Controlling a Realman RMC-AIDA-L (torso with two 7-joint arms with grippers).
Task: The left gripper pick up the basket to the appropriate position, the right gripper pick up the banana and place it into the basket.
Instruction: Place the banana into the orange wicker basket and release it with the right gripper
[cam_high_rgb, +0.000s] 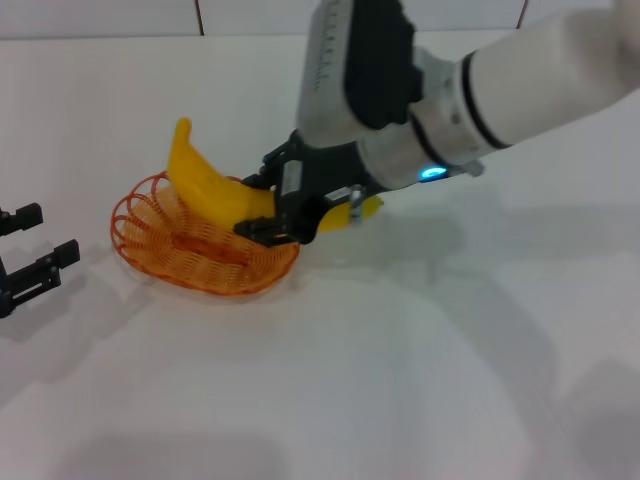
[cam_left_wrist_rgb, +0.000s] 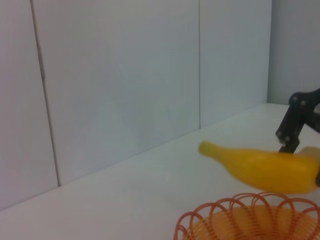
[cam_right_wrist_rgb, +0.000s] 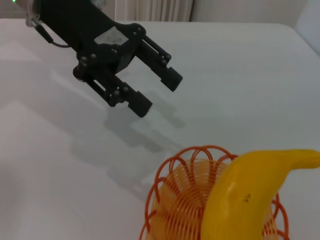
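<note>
While your right gripper (cam_high_rgb: 270, 215) clamps the banana (cam_high_rgb: 215, 188), it holds it tilted over the basket (cam_high_rgb: 145, 235).
You have bare white table (cam_high_rgb: 400, 380) all round the basket; your left gripper (cam_high_rgb: 40, 265) sits apart at the table's left edge, fingers spread, holding nothing. Its white label (cam_right_wrist_rgb: 109, 36) shows no readable writing.

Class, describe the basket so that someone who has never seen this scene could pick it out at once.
On the white table, look just ahead of the open left gripper. The basket sits there, under the banana held by the right gripper. It is the only orange thing: shallow, oval, woven, with a looped rim.
</note>
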